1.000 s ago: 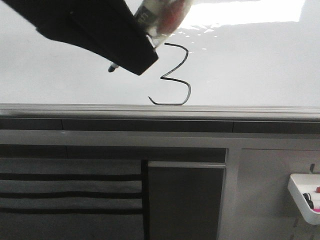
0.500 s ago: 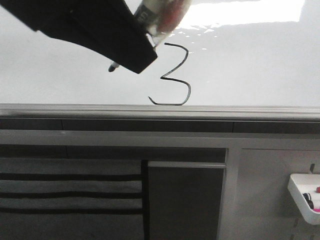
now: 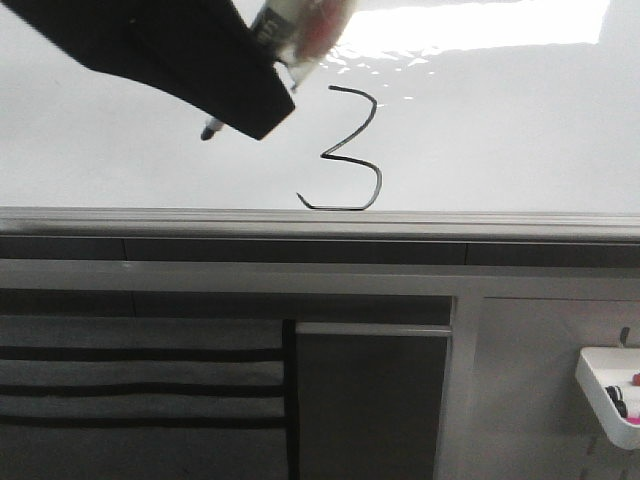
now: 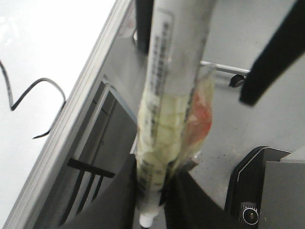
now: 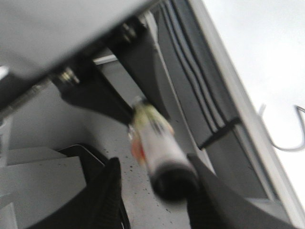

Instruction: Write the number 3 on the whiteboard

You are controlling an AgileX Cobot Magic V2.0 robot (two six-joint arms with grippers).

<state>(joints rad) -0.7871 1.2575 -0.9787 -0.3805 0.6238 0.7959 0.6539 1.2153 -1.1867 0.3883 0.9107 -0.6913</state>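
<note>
Between the left tool's (image 4: 152, 200) closed fingers sits a taped marker (image 4: 174, 95), gripped near its tip end, tip (image 3: 209, 131) off the whiteboard (image 3: 500, 130). Right tool's (image 5: 152, 200) fingers are apart, nothing clearly between them; the blurred marker sits in front. The number 3 (image 3: 345, 150) is drawn near the board's bottom rail (image 3: 450, 222), mid-width. Risk: tip drifting back onto the board and adding a stray mark, or tape letting the marker slip. Left arm angled down from the board's upper left.

Black number 3 (image 3: 348, 150) on whiteboard (image 3: 500, 130), above the rail; marker tip (image 3: 209, 131) left of it, apart.
</note>
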